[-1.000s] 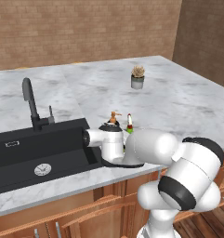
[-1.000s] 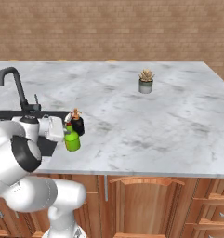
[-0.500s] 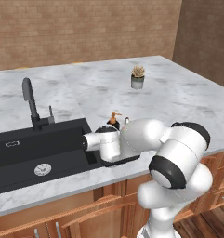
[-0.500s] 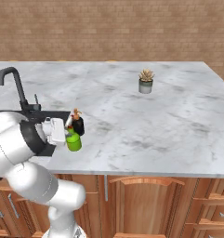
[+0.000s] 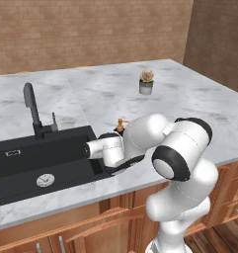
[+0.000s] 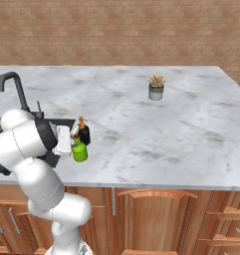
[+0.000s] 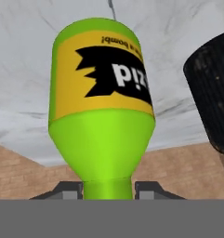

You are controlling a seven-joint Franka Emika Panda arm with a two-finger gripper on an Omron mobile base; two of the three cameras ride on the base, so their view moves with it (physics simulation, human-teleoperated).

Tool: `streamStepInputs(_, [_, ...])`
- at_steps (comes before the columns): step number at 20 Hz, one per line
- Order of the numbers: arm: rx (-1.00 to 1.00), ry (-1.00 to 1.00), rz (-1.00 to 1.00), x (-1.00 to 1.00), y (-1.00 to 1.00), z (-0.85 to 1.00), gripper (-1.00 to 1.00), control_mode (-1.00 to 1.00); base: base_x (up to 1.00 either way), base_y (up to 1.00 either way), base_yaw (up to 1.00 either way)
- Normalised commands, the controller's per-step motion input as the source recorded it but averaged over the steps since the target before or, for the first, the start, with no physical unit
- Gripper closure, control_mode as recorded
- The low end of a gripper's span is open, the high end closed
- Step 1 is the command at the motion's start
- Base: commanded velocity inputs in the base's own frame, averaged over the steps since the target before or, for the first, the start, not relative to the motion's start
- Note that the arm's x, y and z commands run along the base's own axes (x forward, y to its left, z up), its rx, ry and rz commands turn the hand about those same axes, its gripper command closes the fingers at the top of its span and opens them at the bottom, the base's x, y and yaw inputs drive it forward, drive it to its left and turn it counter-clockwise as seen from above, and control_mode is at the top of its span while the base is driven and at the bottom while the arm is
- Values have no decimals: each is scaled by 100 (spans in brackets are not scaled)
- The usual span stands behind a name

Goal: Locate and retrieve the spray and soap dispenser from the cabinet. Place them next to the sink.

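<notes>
**Setting the spray beside the sink: second item nearly placed**

Judging from the layout, the task is close to complete. The soap dispenser is already stood on the marble worktop, just right of the sink. The spray is seen just in front of the dispenser, close to the worktop's front edge, with its neck clenched between the fingers of the end effector. Whether its base already rests on the marble cannot be told. What appears to be left is the release of the bottle and the withdrawal of the arm.

In the right base view, both bottles are shown side by side, near the basin's right rim. In the left base view, the spray is masked by the arm, and only the bronze pump of the dispenser is visible above the wrist; the basin, drain and faucet are shown far more fully there. In the hand view, the spray's yellow-black label is seen inverted at close range, the dispenser's dark body is caught at the right edge, and the grip on the neck is confirmed.
</notes>
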Motion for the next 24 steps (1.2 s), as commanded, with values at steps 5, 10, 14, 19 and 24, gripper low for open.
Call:
streamStepInputs(5, [2, -3, -3, 18, 7, -25, 100, -100, 0, 0, 0])
streamStepInputs(10, [2, 0, -4, 13, 0, -33, 100, -100, 0, 0, 0])
streamStepInputs(14, [3, 0, -6, 2, 0, -42, 100, -100, 0, 0, 0])
streamStepInputs(19, [3, -3, -4, -2, 11, -23, -100, -100, 0, 0, 0])
streamStepInputs(24, [1, -3, -2, -5, 15, -16, -100, -100, 0, 0, 0])
